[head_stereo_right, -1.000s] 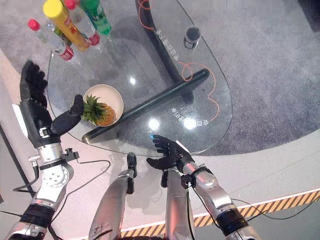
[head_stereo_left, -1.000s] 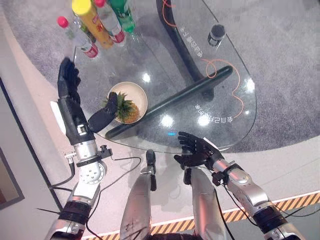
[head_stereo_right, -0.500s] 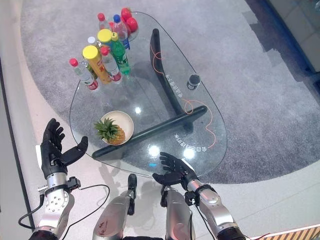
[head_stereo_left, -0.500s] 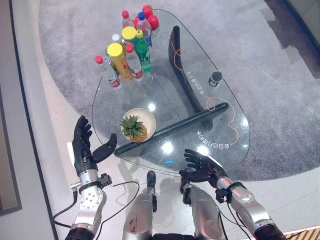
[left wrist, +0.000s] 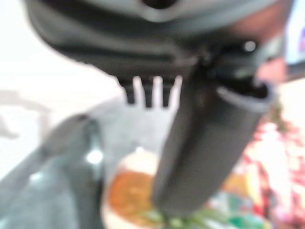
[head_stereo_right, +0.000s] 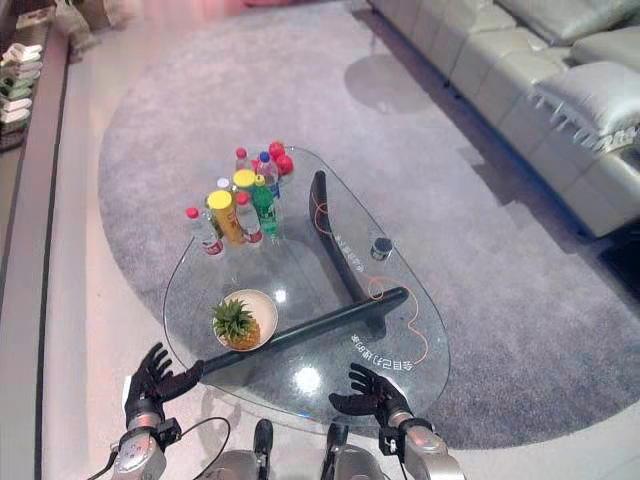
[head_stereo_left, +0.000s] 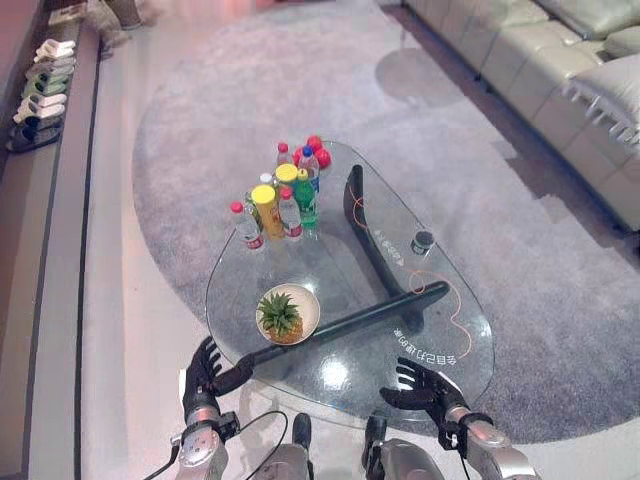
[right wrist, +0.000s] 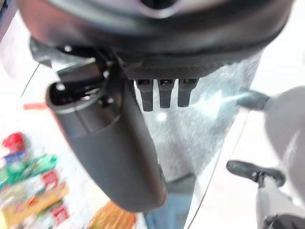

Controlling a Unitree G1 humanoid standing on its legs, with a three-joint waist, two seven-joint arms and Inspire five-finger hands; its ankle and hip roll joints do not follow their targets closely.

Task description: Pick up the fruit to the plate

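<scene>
Currently the left hand (head_stereo_left: 205,368) hangs off the near left edge of the glass table (head_stereo_left: 300,390), fingers spread and straight, thumb out, holding nothing. Far left along the wall, a row of shoes (head_stereo_left: 42,90) stands on a dark ledge. On the table's near left part the pineapple (head_stereo_left: 280,314) lies in the white plate (head_stereo_left: 306,298); the left wrist view shows plate and fruit past the thumb. Farther back, a cluster of bottles (head_stereo_left: 275,207) stands upright, yellow, green and clear with red caps, with red fruit (head_stereo_left: 318,152) just behind; their labels are too small to read. A black table frame (head_stereo_left: 365,232) runs beneath the glass, and an orange cord (head_stereo_left: 452,322) loops over its near right part. White writing (head_stereo_left: 428,357) is printed on the glass near the near edge, not legible. A small dark cup (head_stereo_left: 422,242) stands toward the right edge. The right hand (head_stereo_left: 420,385) hovers over the near right rim, fingers extended and splayed, empty. A grey rug (head_stereo_left: 560,300) surrounds the table with open floor on all sides; a pale sofa (head_stereo_left: 560,80) occupies the far right.
</scene>
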